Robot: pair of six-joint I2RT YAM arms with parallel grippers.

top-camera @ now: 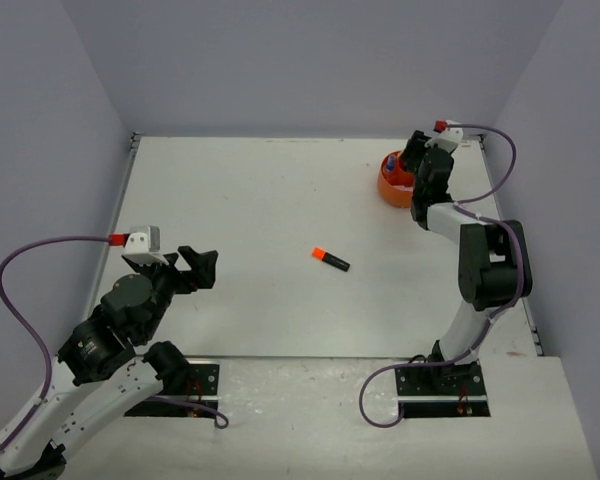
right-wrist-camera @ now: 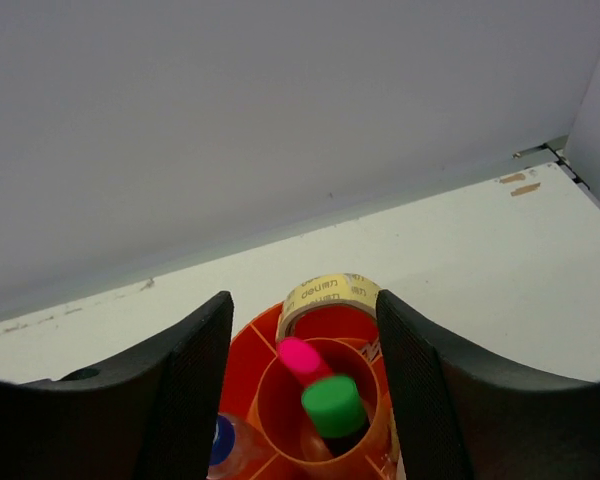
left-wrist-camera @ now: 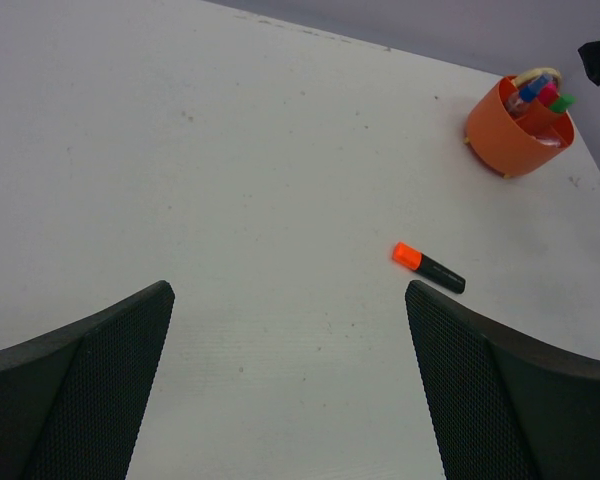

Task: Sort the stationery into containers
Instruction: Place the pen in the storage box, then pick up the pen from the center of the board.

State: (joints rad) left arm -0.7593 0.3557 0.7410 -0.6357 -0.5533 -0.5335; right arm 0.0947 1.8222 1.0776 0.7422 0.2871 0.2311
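A black highlighter with an orange cap (top-camera: 330, 259) lies alone mid-table; it also shows in the left wrist view (left-wrist-camera: 428, 268). The round orange tub (top-camera: 393, 183) stands at the back right. In the right wrist view the tub (right-wrist-camera: 255, 345) holds a pink-capped highlighter (right-wrist-camera: 302, 357) and a green-capped highlighter (right-wrist-camera: 333, 405) in its centre cup, a tan roll (right-wrist-camera: 330, 291) in a rear compartment and a clear bottle with a blue cap (right-wrist-camera: 223, 442) on the left. My right gripper (right-wrist-camera: 302, 312) is open and empty just above the tub. My left gripper (left-wrist-camera: 288, 330) is open and empty, well left of the orange-capped highlighter.
The tub (left-wrist-camera: 518, 130) sits close to the back wall and the right wall. The right arm (top-camera: 485, 262) stands along the table's right edge. Grey walls close in the table at the back and both sides.
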